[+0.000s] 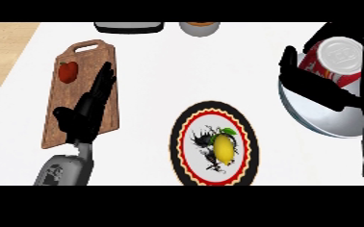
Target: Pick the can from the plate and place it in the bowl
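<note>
Counter [177,67]: fingers [313,89] hold unreadable red-labelled can [338,60].

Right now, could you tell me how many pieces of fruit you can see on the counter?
2: a red fruit on the wooden cutting board at the left, and a lemon on the patterned plate near the front. Others may lie outside the view.

Red can [340,60] tilted over bowl [320,118]

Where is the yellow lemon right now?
In the head view the lemon lies on the patterned plate at the lower middle of the counter, between the wooden cutting board on the left and the bowl on the right.
</note>
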`<act>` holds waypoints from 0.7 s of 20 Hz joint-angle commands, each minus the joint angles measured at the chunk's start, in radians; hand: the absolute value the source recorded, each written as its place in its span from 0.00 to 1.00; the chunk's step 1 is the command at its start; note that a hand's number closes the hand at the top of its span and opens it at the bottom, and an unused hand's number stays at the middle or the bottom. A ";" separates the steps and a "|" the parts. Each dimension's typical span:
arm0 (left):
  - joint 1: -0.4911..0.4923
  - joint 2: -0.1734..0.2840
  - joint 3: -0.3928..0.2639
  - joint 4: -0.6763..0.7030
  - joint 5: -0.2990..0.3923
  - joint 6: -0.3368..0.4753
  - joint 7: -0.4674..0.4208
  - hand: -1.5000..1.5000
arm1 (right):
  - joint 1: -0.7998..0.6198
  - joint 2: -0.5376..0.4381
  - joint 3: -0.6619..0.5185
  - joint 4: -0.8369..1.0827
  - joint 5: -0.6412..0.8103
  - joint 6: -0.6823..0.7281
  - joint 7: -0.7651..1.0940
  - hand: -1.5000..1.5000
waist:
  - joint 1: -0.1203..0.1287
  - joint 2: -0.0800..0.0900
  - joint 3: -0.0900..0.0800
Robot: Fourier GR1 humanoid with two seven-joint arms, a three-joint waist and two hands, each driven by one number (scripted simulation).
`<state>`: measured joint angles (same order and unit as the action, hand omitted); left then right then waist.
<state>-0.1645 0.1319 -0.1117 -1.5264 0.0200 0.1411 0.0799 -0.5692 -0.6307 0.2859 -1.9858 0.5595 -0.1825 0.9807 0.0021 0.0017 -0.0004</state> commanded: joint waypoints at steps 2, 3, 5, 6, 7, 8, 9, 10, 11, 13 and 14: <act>0.052 0.011 -0.001 -0.058 0.018 -0.029 0.015 0.50 | -0.010 -0.065 -0.067 0.201 -0.014 0.078 -0.124 1.00 | 0.011 0.000 0.001; 0.017 0.002 -0.005 -0.044 0.002 -0.012 0.029 0.50 | 0.044 -0.083 -0.067 0.239 0.006 0.049 -0.199 1.00 | 0.006 0.002 0.001; -0.003 -0.003 0.013 -0.007 -0.006 -0.004 -0.011 0.50 | 0.004 -0.083 -0.138 0.355 -0.018 0.040 -0.266 1.00 | 0.008 0.003 0.001; 0.001 -0.001 0.016 -0.012 0.002 -0.021 0.003 0.50 | 0.027 -0.009 -0.081 0.348 0.068 0.014 -0.243 1.00 | 0.005 0.000 0.000; 0.030 -0.023 -0.025 -0.034 -0.033 0.006 0.002 0.50 | 0.085 -0.075 -0.162 0.387 -0.015 0.005 -0.345 1.00 | 0.002 0.001 0.001; 0.061 -0.017 -0.012 -0.043 -0.014 -0.015 -0.014 0.50 | 0.099 -0.060 -0.171 0.367 0.002 0.019 -0.339 1.00 | 0.001 -0.001 0.001; 0.010 -0.010 0.009 -0.017 -0.008 -0.014 0.014 0.50 | 0.076 -0.045 -0.174 0.469 0.010 -0.007 -0.411 1.00 | 0.005 0.001 0.001; -0.011 -0.037 0.002 0.030 -0.027 0.006 -0.013 0.50 | 0.099 -0.029 -0.180 0.473 0.042 -0.037 -0.417 1.00 | 0.000 0.001 0.001; 0.018 0.007 0.036 0.019 0.019 -0.057 -0.037 0.50 | 0.097 -0.031 -0.203 0.526 0.028 -0.043 -0.467 1.00 | 0.004 0.001 0.001; -0.020 -0.021 0.010 -0.004 -0.018 -0.016 0.014 0.50 | 0.141 -0.015 -0.203 0.576 0.054 -0.077 -0.522 1.00 | 0.001 0.000 0.001; 0.009 -0.030 0.014 -0.020 -0.014 -0.008 0.023 0.50 | 0.098 -0.012 -0.222 0.633 0.051 -0.055 -0.544 1.00 | 0.005 0.000 0.001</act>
<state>-0.1629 0.1114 -0.1053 -1.5353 0.0072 0.1287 0.0889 -0.4819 -0.6555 0.1084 -1.4805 0.6004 -0.2196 0.5472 0.0059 0.0024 0.0005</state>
